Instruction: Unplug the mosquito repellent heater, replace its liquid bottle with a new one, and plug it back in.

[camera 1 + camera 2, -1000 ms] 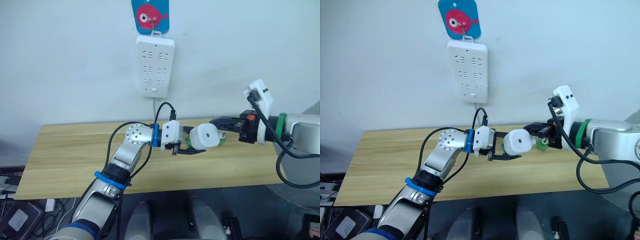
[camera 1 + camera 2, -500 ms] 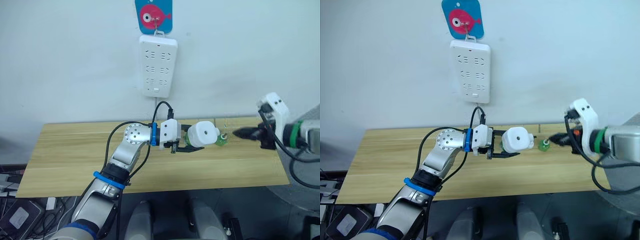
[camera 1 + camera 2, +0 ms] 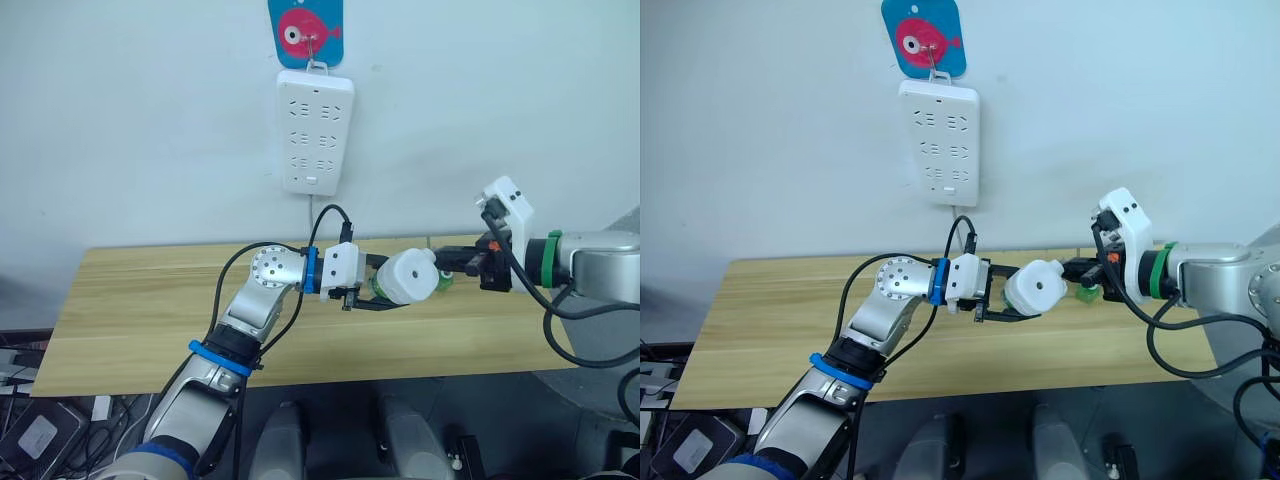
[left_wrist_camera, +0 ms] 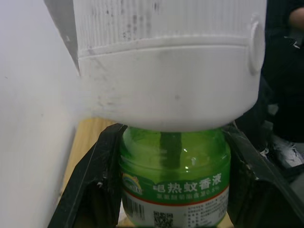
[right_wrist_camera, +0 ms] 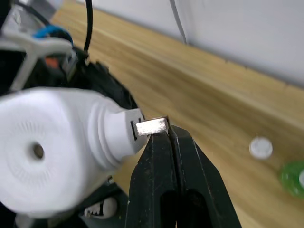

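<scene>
Green liquid bottle (image 4: 174,183) sits in heater (image 3: 411,276), apparently part-full.

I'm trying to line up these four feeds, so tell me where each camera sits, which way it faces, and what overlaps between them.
Left eye view: on the head, looking forward and down at the wooden table and wall power strip; both arms show.
Right eye view: its stereo twin, same scene.
Left wrist view: along the left claw, whose fingers flank the green bottle seated under the white heater.
Right wrist view: along the right claw, fingers together at the heater's metal prong; a white cap lies on the table.
Shared: every view shows the heater.
</scene>
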`<control>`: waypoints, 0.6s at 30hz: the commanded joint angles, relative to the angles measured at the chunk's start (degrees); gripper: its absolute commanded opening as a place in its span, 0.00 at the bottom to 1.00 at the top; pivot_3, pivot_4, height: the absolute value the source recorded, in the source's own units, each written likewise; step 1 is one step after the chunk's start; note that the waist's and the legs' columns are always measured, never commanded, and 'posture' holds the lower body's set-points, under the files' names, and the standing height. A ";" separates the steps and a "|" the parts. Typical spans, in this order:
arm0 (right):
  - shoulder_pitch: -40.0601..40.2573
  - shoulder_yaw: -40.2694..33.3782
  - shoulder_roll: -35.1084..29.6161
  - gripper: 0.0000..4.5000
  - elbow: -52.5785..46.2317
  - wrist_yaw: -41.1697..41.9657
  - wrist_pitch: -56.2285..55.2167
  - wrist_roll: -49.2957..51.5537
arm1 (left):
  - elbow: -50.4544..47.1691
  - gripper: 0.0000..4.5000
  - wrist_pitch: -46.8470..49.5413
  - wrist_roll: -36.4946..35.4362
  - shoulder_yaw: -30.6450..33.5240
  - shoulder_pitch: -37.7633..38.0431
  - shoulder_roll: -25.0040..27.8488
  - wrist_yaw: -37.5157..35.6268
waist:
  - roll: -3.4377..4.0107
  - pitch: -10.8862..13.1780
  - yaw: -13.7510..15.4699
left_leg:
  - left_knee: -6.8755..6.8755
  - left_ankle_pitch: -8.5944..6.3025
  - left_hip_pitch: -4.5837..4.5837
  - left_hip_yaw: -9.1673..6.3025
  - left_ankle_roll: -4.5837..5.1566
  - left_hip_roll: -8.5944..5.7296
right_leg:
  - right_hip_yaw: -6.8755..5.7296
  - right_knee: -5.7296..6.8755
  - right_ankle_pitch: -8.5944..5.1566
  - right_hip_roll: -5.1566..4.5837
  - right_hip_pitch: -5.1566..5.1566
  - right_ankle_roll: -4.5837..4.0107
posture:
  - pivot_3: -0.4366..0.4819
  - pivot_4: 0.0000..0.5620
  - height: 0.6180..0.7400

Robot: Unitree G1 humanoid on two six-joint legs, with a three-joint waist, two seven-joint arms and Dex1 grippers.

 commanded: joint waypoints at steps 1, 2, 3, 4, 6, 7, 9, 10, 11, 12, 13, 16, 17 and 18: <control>-2.61 -0.48 1.54 0.01 -1.86 -0.28 0.71 3.71 | -2.58 0.51 0.92 -0.54 -0.45 0.29 -0.27 0.18 | 0.00 0.00 0.06 | 0.00 0.00 0.00 -0.01 0.00 0.00 | 0.00 0.00 0.00 0.00 0.00 0.00 | 0.28 0.44 1.00; -3.13 -0.31 2.08 0.01 -2.26 -0.70 0.68 5.06 | -2.50 0.51 0.86 -0.34 -0.54 0.29 -0.21 0.16 | 0.00 0.00 0.05 | 0.00 0.00 0.00 -0.01 0.00 0.00 | -0.02 0.00 0.00 0.00 0.00 0.00 | 0.28 0.44 1.00; -3.55 -0.10 2.54 0.01 -2.54 -1.31 0.67 6.13 | -2.47 0.51 0.83 -0.26 -0.60 0.29 -0.19 0.13 | 0.00 0.00 0.04 | 0.00 0.00 0.00 -0.01 0.01 0.00 | -0.01 0.01 0.00 0.00 0.00 0.00 | 0.28 0.44 1.00; -3.92 0.15 2.90 0.01 -2.70 -2.01 0.65 7.06 | -2.44 0.51 0.83 -0.21 -0.66 0.27 -0.21 0.17 | 0.00 0.00 0.04 | 0.00 -0.01 0.00 -0.01 0.01 0.00 | 0.00 0.01 0.00 0.00 0.00 0.00 | 0.28 0.44 1.00; -4.48 0.58 3.70 0.01 -3.01 -2.74 0.49 7.87 | -2.26 0.51 0.82 0.11 -0.78 0.15 -0.19 0.46 | 0.00 0.00 0.05 | 0.00 -0.01 0.00 0.00 0.01 0.00 | -0.02 0.02 0.00 0.00 0.00 0.00 | 0.28 0.44 1.00; -4.64 0.74 3.90 0.01 -3.07 -2.97 0.48 8.04 | -2.07 0.51 0.76 0.32 -0.87 0.04 -0.19 0.60 | 0.00 0.00 0.03 | 0.00 -0.01 0.00 0.00 0.01 0.01 | -0.02 0.02 0.00 0.00 0.00 0.00 | 0.28 0.44 1.00; -5.10 1.13 4.35 0.01 -3.25 -2.88 0.61 8.11 | -1.39 0.51 0.41 1.03 -1.05 -0.29 -0.07 0.90 | 0.00 0.00 0.02 | 0.00 -0.01 0.00 0.00 0.01 0.00 | -0.01 0.02 0.00 0.00 0.00 0.00 | 0.28 0.44 1.00; -5.33 1.32 4.59 0.01 -3.30 -2.95 0.67 8.12 | -1.07 0.51 0.24 1.27 -1.07 -0.42 -0.07 1.00 | 0.00 0.00 0.02 | 0.00 -0.01 0.00 0.00 0.02 0.01 | -0.01 0.02 0.00 0.00 0.00 0.00 | 0.28 0.44 1.00; -5.57 1.53 4.78 0.01 -3.43 -2.89 0.82 7.91 | -0.82 0.51 0.26 1.38 -0.99 -0.54 -0.13 1.12 | 0.00 0.00 0.02 | 0.00 -0.01 0.00 0.00 0.02 0.01 | -0.01 0.02 0.00 0.00 0.00 0.00 | 0.28 0.44 1.00; -5.78 1.70 4.88 0.01 -3.58 -2.70 0.99 7.65 | -0.67 0.51 0.40 1.47 -0.89 -0.63 -0.20 1.23 | 0.00 0.00 0.02 | 0.00 -0.01 0.00 0.00 0.02 0.01 | -0.01 0.02 0.00 0.00 0.00 0.00 | 0.28 0.44 1.00; -5.88 1.85 4.84 0.01 -3.88 -2.35 1.20 7.36 | -0.54 0.51 0.49 1.60 -0.86 -0.71 -0.27 1.32 | 0.00 0.00 0.03 | 0.00 -0.01 0.00 0.00 0.02 0.01 | -0.01 0.02 0.00 0.00 0.00 0.00 | 0.28 0.44 1.00; -5.86 2.16 4.67 0.01 -4.95 -1.67 1.61 7.35 | -0.50 0.51 1.98 1.34 -0.64 -0.85 -0.48 1.71 | 0.00 0.00 0.03 | 0.00 -0.01 0.00 -0.01 0.02 0.00 | -0.01 0.01 0.00 0.00 0.00 0.00 | 0.28 0.44 1.00; -5.85 2.18 4.68 0.01 -5.22 -1.53 1.61 7.94 | -0.50 0.51 2.50 1.39 -0.67 -0.91 -0.41 1.72 | 0.00 0.00 0.03 | 0.00 -0.01 0.00 -0.01 0.02 0.00 | -0.01 0.01 0.00 0.00 0.00 0.00 | 0.28 0.44 1.00; -5.82 2.22 4.53 0.01 -5.66 -1.35 1.70 8.66 | -0.59 0.51 3.45 1.16 -0.48 -0.89 -0.48 1.94 | 0.00 0.00 0.02 | 0.00 -0.01 0.00 -0.01 0.02 0.01 | -0.01 0.02 0.00 0.00 0.00 0.00 | 0.28 0.44 1.00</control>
